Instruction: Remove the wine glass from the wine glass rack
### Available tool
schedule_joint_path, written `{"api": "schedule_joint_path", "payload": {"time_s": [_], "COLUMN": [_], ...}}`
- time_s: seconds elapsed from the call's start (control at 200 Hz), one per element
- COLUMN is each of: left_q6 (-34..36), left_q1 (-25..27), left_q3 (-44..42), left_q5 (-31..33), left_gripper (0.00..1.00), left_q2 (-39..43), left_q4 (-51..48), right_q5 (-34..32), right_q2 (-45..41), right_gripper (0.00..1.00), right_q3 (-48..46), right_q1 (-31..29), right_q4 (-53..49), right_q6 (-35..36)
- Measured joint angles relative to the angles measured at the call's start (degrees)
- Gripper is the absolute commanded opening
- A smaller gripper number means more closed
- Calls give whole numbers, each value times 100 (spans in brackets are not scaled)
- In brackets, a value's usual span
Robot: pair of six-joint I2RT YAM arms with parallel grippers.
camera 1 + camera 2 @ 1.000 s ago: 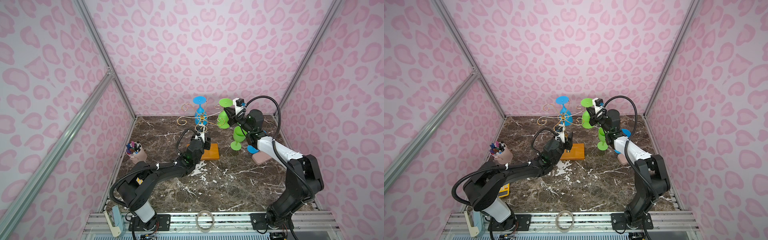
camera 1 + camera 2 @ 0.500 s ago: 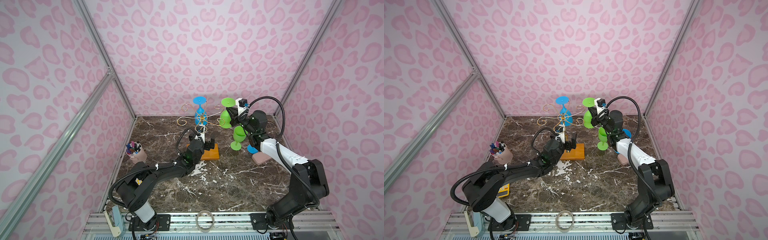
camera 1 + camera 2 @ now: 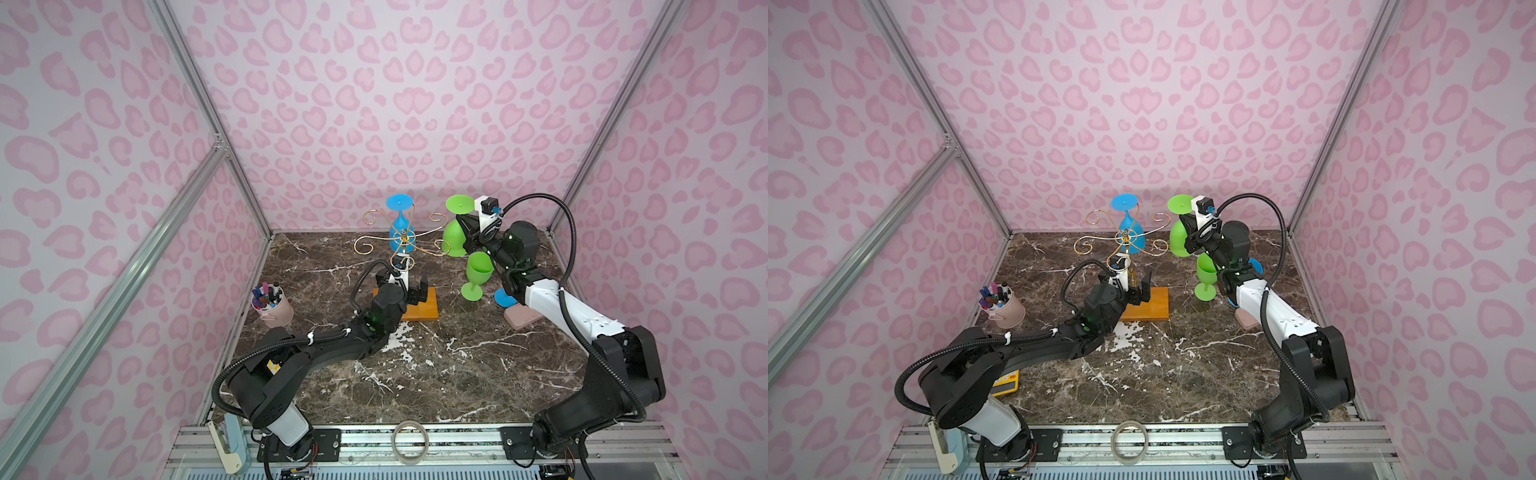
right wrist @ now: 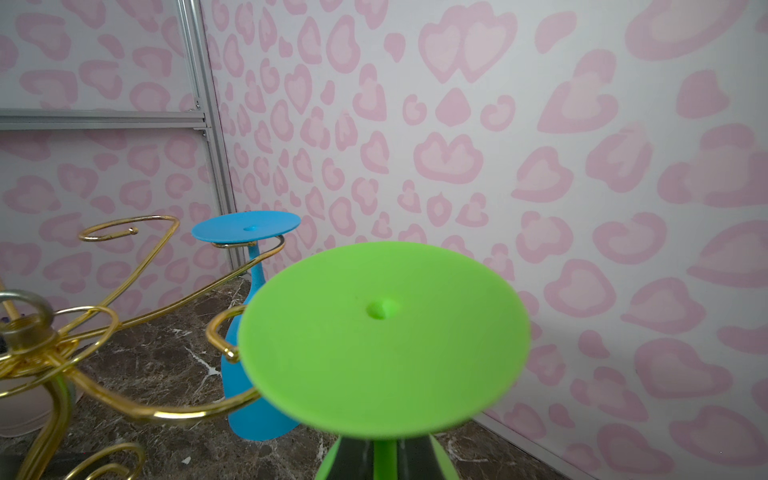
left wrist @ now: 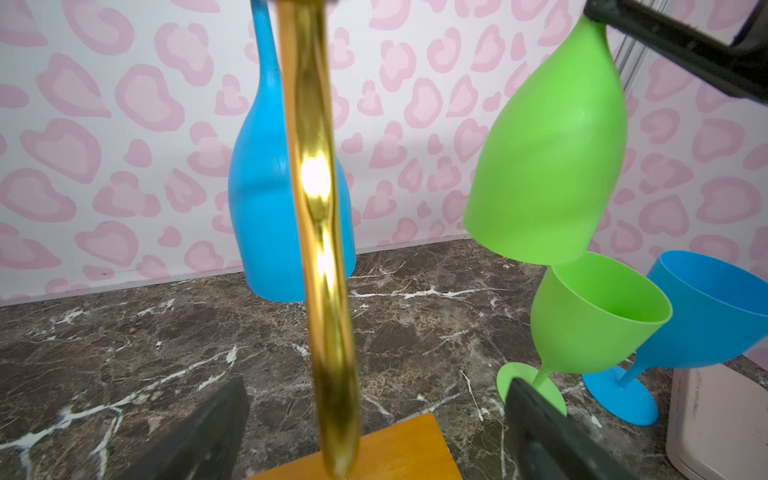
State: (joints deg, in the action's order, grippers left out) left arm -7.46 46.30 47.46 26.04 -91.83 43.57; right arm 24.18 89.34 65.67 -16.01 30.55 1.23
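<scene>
The wine glass rack (image 3: 424,308) is stood on its wooden base near the middle of the marble table (image 3: 457,365). A green wine glass (image 3: 454,241) is held inverted just beside the rack's right-side arm tips. Whether it is clear of the wire cannot be told. Its stem is pinched by the right gripper (image 3: 464,220). The left gripper (image 3: 404,284) is spread wide, with one jaw either side of the rack's post and apart from it.
</scene>
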Motion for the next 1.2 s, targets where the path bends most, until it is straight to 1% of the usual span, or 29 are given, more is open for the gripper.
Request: {"api": "schedule_joint_path", "payload": {"time_s": [0.445,1.201], "left_q6": [63,-66], "left_q1": [116,120], "left_q3": [-216,-240], "left_q5": [127,153], "left_gripper": [97,97], "left_q2": [208,153], "left_q4": [61,15], "right_q5": [-28,-63], "right_q2": [-203,-363], "right_gripper": [0,0], "right_q3": [-168,-256], "right_q1": [72,111], "right_q4": [-26,-168], "right_q6": [48,136]}}
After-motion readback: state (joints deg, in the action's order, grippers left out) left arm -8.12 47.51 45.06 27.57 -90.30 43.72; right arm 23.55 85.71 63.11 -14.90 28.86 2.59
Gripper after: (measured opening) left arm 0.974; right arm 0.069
